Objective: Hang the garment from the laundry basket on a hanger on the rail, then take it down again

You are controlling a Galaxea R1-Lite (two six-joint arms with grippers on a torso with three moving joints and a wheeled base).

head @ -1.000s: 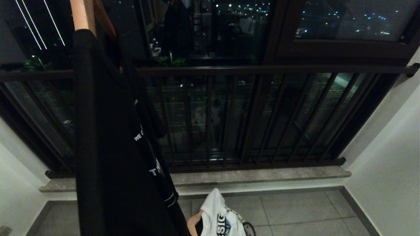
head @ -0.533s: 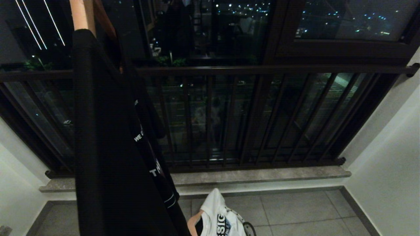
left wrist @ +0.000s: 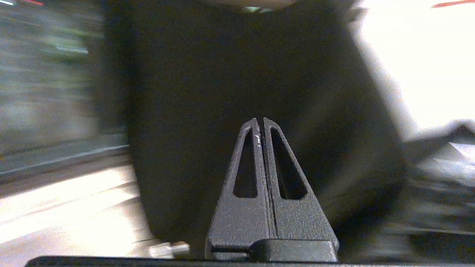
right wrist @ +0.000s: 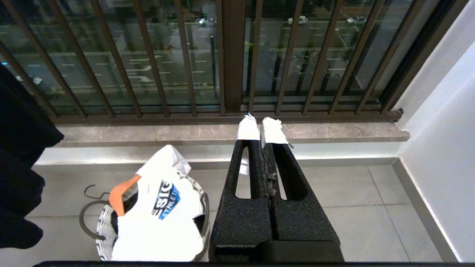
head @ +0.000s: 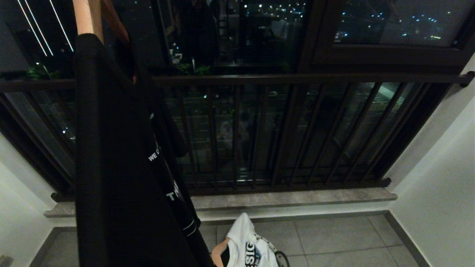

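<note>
Head view looks down on a tiled balcony floor [head: 334, 241] ending at a grey stone sill [head: 297, 198] under a dark metal railing of upright bars [head: 237, 129], with a night city behind the glass. On the robot's left a long black T-shirt with white lettering [head: 111, 167] hangs from a pale wooden hanger [head: 83, 18] whose upper part runs out of the picture, so what it hooks onto cannot be seen. At the bottom edge stands the small round laundry basket with pale sides and a thin black wire rim [head: 276, 254]; a white T-shirt with a blue and black print [head: 246, 246] lies piled in it, spilling over the rim, with an orange wooden hanger [head: 219, 250] poking out of the cloth on the left. The right wrist view shows the same basket on the floor, its black ring-shaped loop handle [right wrist: 87, 222] lying flat beside it. The right gripper [right wrist: 262, 128] hangs just to the right of the basket, its white-taped fingertips pressed together on nothing. In the left wrist view the left gripper [left wrist: 259, 120] is likewise closed and empty, its tips pointing at the black cloth close in front; whether they touch it cannot be told through the blur.
</note>
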